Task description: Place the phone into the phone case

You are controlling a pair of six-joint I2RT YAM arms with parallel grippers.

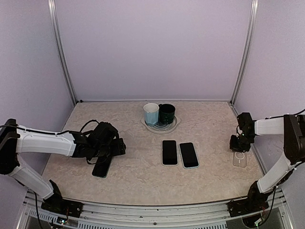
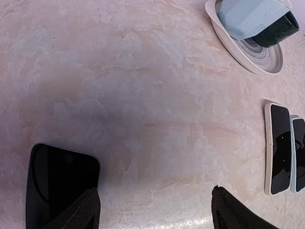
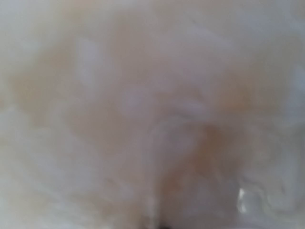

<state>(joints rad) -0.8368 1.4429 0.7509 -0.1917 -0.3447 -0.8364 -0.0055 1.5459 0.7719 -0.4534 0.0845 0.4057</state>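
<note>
On the left side of the bench, the left jaws hang spread wide over a dark phone, one fingertip overlapping its edge, apparently lined up to take it; at the far right the clear phone case lies flat and empty, the right jaws set low at its far end, perhaps to pin it, nearly shut, whether still moving impossible to tell through the blurred wrist view; two more phones rest mid-bench, untouched.
</note>
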